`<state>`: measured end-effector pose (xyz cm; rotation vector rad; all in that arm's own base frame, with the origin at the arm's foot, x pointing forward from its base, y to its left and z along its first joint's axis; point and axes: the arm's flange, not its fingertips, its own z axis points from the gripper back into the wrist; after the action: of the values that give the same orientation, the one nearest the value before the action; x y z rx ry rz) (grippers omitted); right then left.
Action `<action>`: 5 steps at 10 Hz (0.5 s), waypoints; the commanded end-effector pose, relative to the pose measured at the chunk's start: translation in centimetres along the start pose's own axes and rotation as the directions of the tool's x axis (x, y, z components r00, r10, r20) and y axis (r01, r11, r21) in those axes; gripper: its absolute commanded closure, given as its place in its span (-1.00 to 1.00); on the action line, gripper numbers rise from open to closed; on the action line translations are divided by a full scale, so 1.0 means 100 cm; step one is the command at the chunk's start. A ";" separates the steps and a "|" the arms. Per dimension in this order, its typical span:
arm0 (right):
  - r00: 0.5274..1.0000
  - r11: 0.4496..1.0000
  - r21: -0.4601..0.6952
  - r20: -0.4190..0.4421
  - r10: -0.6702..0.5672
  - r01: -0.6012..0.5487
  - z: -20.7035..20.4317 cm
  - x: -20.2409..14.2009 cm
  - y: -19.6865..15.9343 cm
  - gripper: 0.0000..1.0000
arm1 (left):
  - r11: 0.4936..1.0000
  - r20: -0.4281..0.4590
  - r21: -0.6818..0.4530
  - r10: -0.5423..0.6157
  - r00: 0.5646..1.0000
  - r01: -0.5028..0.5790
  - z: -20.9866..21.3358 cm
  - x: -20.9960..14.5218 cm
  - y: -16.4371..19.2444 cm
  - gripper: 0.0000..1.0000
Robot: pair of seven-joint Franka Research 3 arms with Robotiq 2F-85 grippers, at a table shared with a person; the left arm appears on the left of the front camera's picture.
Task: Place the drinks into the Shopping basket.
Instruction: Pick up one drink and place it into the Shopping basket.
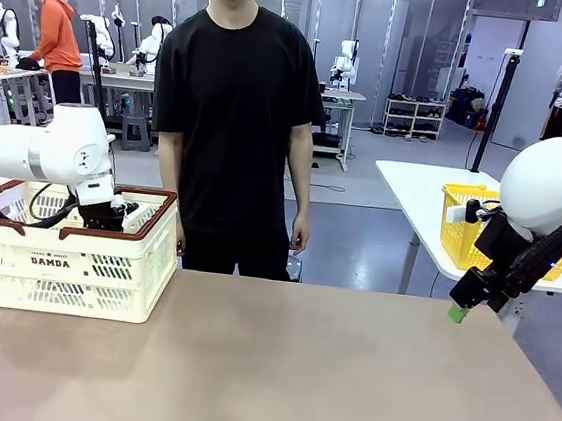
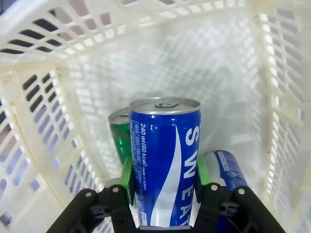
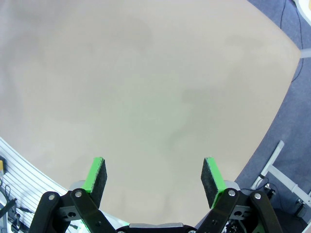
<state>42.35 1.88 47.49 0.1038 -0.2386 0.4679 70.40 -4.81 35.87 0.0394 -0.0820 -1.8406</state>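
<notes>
Inside the Shopping basket (image 2: 43, 145), the left gripper (image 2: 164, 177) grasps the blue can (image 2: 165, 160); lower it clear of the green can (image 2: 119, 131) at ten o'clock before releasing. The right gripper (image 3: 154, 177) hangs unclenched, empty.

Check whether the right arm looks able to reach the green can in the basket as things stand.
Probably not: the green can sits deep in the Shopping basket, behind the blue can gripped by the left gripper. The open right gripper hovers far across the table.
</notes>
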 end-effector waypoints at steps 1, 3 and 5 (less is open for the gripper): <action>1.000 1.000 0.002 -0.004 0.011 -0.011 0.002 0.000 -0.001 -0.95 | 0.999 -0.010 0.018 -0.027 1.000 0.027 -0.005 -0.006 -0.015 -0.14; 1.000 1.000 0.002 -0.004 0.011 -0.011 0.002 0.000 -0.001 -0.95 | 0.999 0.006 -0.016 -0.041 0.999 0.041 -0.003 -0.007 -0.016 -0.14; 1.000 1.000 0.002 -0.004 0.011 -0.011 0.002 0.000 -0.001 -0.95 | 0.999 0.004 -0.011 -0.037 0.999 0.037 -0.006 -0.010 -0.016 -0.14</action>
<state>42.35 1.88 47.49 0.1038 -0.2386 0.4679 69.82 -3.99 34.64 0.0233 -0.0634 -1.8593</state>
